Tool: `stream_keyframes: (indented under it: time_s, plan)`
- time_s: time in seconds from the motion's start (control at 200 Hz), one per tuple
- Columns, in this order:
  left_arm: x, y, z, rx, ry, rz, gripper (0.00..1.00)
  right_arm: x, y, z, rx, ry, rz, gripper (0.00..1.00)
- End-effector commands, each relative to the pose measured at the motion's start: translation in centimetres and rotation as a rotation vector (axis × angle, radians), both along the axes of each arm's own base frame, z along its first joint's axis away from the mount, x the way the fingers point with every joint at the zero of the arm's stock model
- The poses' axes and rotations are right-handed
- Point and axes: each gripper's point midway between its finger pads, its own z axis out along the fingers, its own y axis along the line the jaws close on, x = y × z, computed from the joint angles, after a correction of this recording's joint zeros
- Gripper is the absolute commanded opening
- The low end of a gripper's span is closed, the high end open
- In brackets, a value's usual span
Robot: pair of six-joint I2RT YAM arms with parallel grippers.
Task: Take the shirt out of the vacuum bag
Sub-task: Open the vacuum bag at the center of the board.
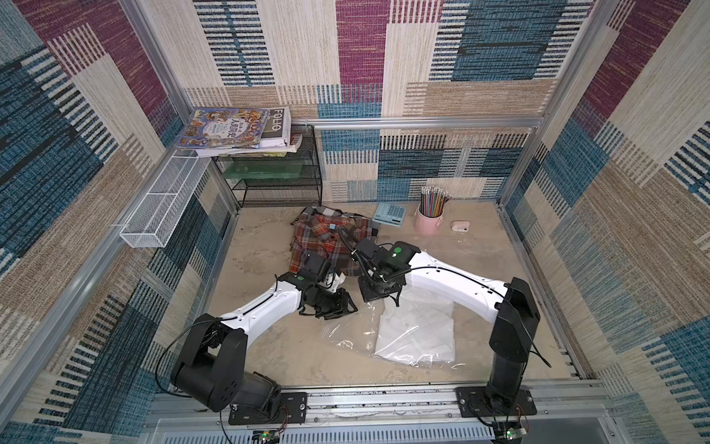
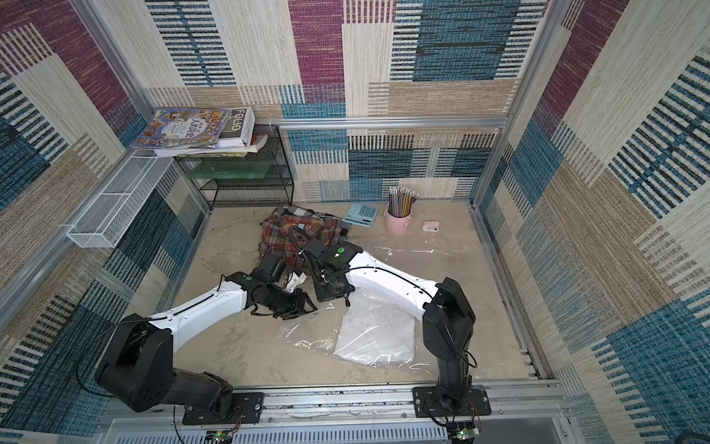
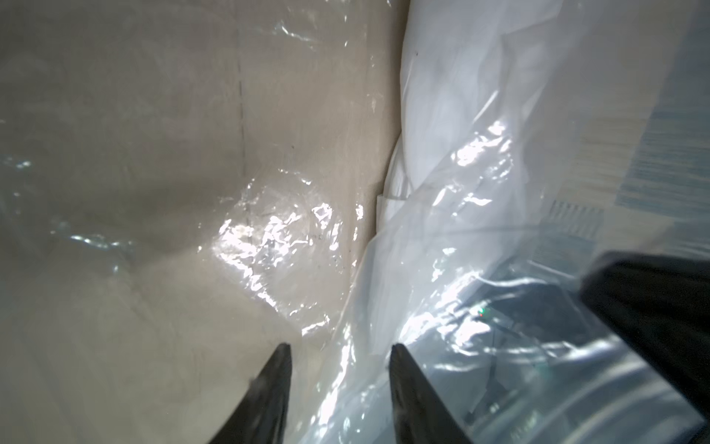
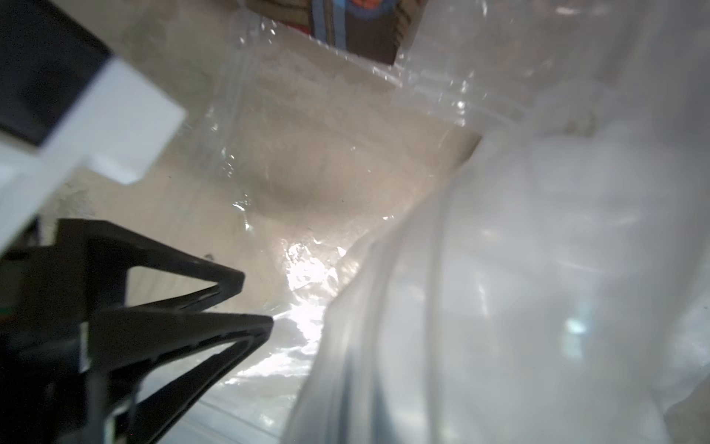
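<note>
Near the front of the beige, mottled tabletop, the large clear, crinkly plastic vacuum bag is lying flat. The folded white shirt is sitting inside it, on the side nearer the right arm's base. Both arms are bending inward so that their tools are meeting at the bag's far edge. I judge that edge to be the mouth, the only way in to the cloth.

The left gripper is lying low over that edge with its jaws standing partly apart. In the left wrist view the film's rim is running between the two black fingertips without being pinched, so it is gripping nothing that I can see. It looks placed to pin or take one lip of the opening.

The right gripper is pointing down at the film just beside the shirt's far edge, its jaws fully together. Its wrist camera is looking through glossy plastic, and I cannot tell whether film, cloth or nothing is being nipped.

No part of the shirt is showing outside the bag, so the extraction is, by my reading, only beginning. A rumpled red-and-blue plaid shirt is lying behind the arms, outside the bag and no part of this job.
</note>
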Motion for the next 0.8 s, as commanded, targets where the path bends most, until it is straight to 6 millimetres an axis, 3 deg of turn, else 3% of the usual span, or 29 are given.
stream_keyframes:
  time_s: [0.0, 0.23, 0.466, 0.616, 0.691, 0.796]
  plan:
    - [0.9, -0.4, 0.4, -0.004, -0.005, -0.002, 0.47, 0.6, -0.8, 2.5, -0.002, -0.056, 0.008, 0.00]
    - [2.6, -3.2, 2.9, -0.071, -0.021, -0.028, 0.49, -0.5, -3.6, 5.5, 0.007, -0.064, 0.019, 0.00]
    - [1.7, -6.8, 5.7, -0.134, -0.033, -0.101, 0.49, -1.8, -5.8, 7.8, 0.053, -0.081, 0.024, 0.00]
    - [-0.7, -8.5, 4.9, -0.156, 0.028, -0.183, 0.45, -1.7, -6.6, 8.2, 0.110, -0.092, 0.017, 0.00]
    - [-2.4, -9.2, 3.6, -0.140, 0.059, -0.233, 0.45, -1.6, -6.0, 8.2, 0.160, -0.097, 0.040, 0.00]
    - [-3.4, -9.5, 1.0, -0.070, 0.091, -0.250, 0.45, -1.2, -5.4, 8.0, 0.203, -0.090, 0.041, 0.00]
